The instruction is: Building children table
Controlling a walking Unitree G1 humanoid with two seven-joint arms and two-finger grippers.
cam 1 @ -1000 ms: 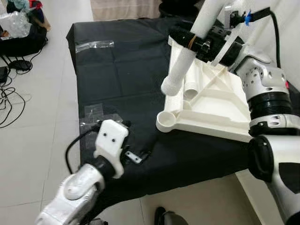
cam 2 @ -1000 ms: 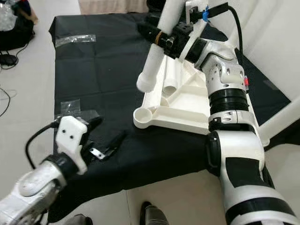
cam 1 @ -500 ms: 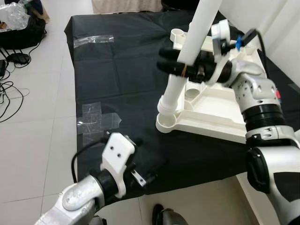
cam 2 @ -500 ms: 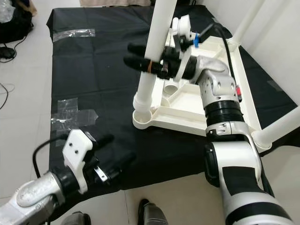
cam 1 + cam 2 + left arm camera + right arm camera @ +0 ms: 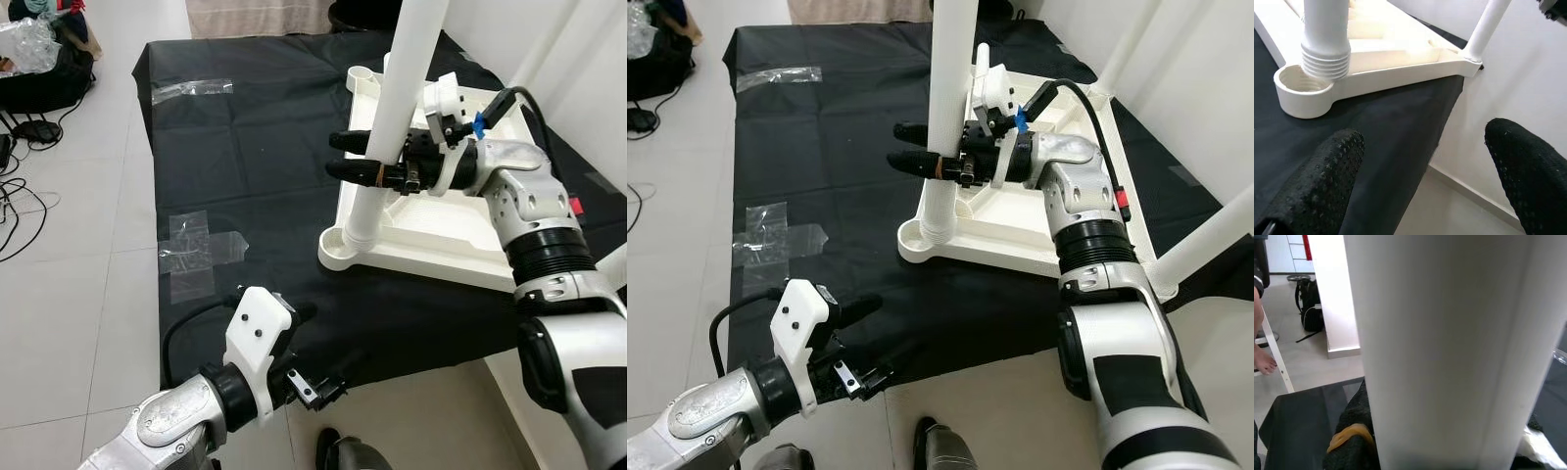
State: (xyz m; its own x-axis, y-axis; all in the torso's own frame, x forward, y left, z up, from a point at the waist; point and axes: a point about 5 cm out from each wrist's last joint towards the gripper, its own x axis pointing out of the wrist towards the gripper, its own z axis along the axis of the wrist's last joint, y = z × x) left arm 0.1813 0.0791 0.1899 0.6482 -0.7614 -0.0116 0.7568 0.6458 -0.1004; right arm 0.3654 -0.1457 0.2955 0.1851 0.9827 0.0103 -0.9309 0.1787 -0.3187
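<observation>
Left eye view: at frame centre the right pincer (image 5: 355, 157) is clamped round the white leg (image 5: 392, 117), which stands upright, threaded end down at the corner socket (image 5: 343, 250) of the upturned tabletop (image 5: 460, 230). Judged step: seating the leg; next, screw it in.

Left wrist view: the left pincer (image 5: 1425, 171) hangs spread, empty, lower frame.

Black cloth (image 5: 255, 147) (taped) bears white tabletop (image 5: 460, 235).
</observation>
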